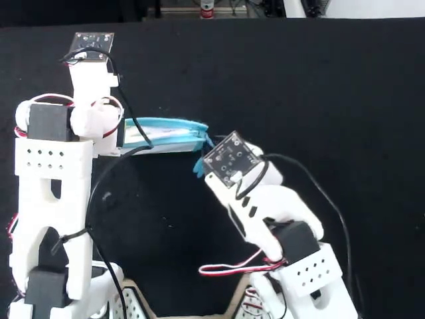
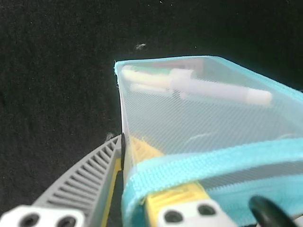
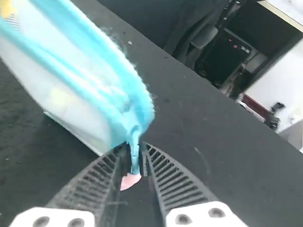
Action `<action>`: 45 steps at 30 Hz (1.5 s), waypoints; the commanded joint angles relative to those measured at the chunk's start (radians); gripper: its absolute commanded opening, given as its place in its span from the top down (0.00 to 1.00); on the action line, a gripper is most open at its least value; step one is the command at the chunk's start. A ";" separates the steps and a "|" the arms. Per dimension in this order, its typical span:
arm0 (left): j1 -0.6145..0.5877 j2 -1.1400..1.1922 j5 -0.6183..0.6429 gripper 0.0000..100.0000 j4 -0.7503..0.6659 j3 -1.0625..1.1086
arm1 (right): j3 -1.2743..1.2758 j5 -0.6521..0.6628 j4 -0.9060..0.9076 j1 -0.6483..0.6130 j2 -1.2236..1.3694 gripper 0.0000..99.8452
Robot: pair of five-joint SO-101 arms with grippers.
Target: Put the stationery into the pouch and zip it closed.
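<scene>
Left arm, high view. The left end effector point(image 1: 121, 136) is clenched on the left end of the pouch point(image 1: 163, 133). In the left wrist view a grey finger point(image 2: 85, 177) lies against the outside of the mesh wall, and a yellow pad presses from the other side under the turquoise band.

Centre. The pouch is held on its edge above the black bench point(image 1: 319, 86), between the two arms. Its long axis runs left to right across the high view. The stationery point(image 2: 213, 90), a white marker with other pens beside it, lies inside along the far wall, parallel to that axis.

Right arm. The right end effector point(image 1: 199, 163) is at the pouch's right end, its two ribbed fingers closed on the turquoise zip tab point(image 3: 134, 151). A small pink piece shows just below the tab. At this end the two zip bands come together. Whether the teeth are joined along the whole length cannot be told.

Judgement. The contents appear loaded and the zip is the step in hand. Any further pull on the tab must run along the long axis, toward the left arm, which anchors the opposite end. A pull off that axis would probably twist the soft mesh rather than move the slider.
</scene>
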 commanded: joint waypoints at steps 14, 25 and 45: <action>-0.012 -0.012 -0.014 0.97 0.009 -0.028 | -0.160 -0.074 0.123 -0.049 0.002 0.99; -0.012 -0.012 -0.014 0.97 0.009 -0.028 | -0.165 -0.072 0.101 -0.069 -0.002 0.99; -0.004 -0.012 -0.012 0.97 0.002 -0.039 | -0.318 -0.075 0.201 -0.069 0.008 0.99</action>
